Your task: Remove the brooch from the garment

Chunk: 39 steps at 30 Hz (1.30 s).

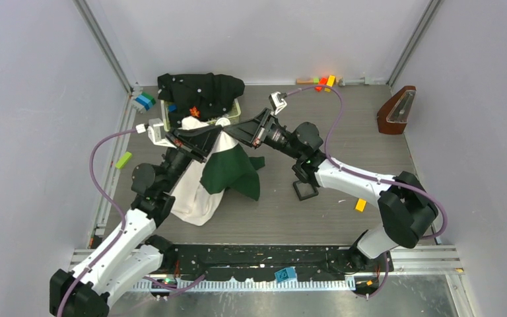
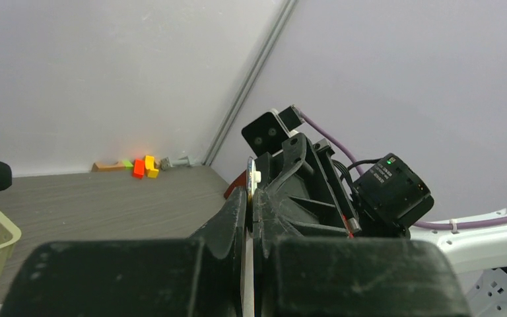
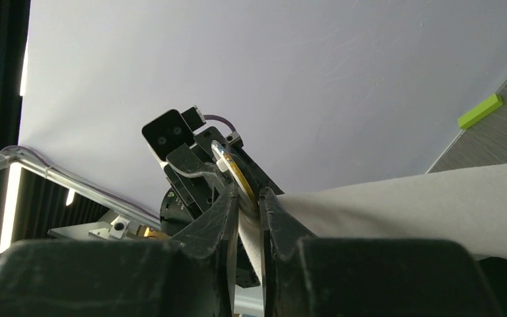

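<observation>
From above, a grey wood-grain table [image 1: 370, 145] sits boxed in by pale walls. A cream basket [image 1: 236, 111] at its far side holds a black garment [image 1: 201, 89]. Just nearer than the basket, the garment [image 1: 228, 172] hangs lifted, its cream cloth and dark green folds trailing down to the table. The left gripper [image 1: 218, 135] and the right gripper [image 1: 229, 131] meet tip to tip at its top, close by the basket's near rim. A small black box [image 1: 305, 190] lies well apart from the basket, on the right arm's side.

In the left wrist view, grey boards run past the basket's corner to the wall, where coloured blocks [image 2: 142, 165] lie. The left fingers [image 2: 228, 224] are pressed almost together, with a thin strip of cream cloth in the slit. The brooch [image 2: 253, 177], a small disc seen edge-on, stands at their tips against the right gripper. I cannot tell which gripper pinches it.

In the right wrist view, pale wall fills the background. The right fingers [image 3: 219, 214] are likewise nearly closed on cream cloth, which stretches away in a broad band. The gold-edged brooch sits just past their tips.
</observation>
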Motion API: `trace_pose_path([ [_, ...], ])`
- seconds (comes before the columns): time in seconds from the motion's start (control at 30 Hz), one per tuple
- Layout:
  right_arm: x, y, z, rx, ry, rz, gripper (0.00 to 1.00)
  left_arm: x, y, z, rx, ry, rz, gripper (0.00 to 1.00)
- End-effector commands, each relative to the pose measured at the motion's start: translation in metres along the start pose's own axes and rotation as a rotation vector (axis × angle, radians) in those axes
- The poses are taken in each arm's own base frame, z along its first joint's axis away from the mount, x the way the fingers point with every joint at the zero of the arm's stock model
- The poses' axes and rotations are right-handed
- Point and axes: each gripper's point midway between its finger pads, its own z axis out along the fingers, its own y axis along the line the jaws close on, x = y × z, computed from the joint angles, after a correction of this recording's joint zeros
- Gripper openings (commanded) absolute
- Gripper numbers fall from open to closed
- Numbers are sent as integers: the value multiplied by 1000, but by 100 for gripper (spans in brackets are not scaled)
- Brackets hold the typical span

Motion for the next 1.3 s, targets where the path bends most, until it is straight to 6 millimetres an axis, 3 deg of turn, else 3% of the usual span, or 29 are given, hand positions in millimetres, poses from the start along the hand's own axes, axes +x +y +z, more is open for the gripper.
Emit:
trace_pose_path([
  [0.0,-13,21,4,-25,-40,-3,12,18,-44,-13,209,128,37,0],
  [0.1,-3,28,5,-51,36,-52,22,25,-29,-10,116,178,19,0],
  [0.2,6,35,-2,-98,79,-125,45,21,-9,-10,-8,174,24,0],
  [0.3,11,25,-16,-84,76,-169,52,9,2,-14,-84,127,78,0],
  [0.5,31,-2,-40,-66,126,-331,81,-5,19,-21,-235,251,255,0],
  [0.57,36,-16,-47,-37,136,-357,84,7,29,-30,-297,375,274,0],
  [0.87,39,-72,-67,194,156,-443,86,54,69,-106,-543,1023,355,0],
  [1.0,60,-93,-66,278,273,-487,86,68,78,-121,-599,1183,331,0],
  [1.1,80,-106,-64,345,327,-555,86,74,83,-126,-624,1233,324,0],
  [1.27,96,-134,-64,441,383,-613,86,63,117,-157,-859,1405,447,0],
])
